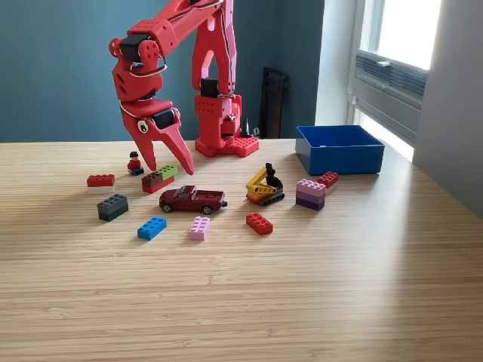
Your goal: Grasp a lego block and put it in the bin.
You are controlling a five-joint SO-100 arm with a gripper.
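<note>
Exterior view: shallow bright blue bin (339,148), low-walled; gripper (167,163) jaws spread, empty

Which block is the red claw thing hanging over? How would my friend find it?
Start at the red robot arm's gripper near the table's back. Just under its open tips lies a stacked block, between the little figure and the dark red toy truck. It alone pairs a lime-green top with a brown-red bottom.

One exterior view looks from low in front across the wooden surface (302,302) toward the arm's base (223,143) and the back wall, at middling range.
</note>
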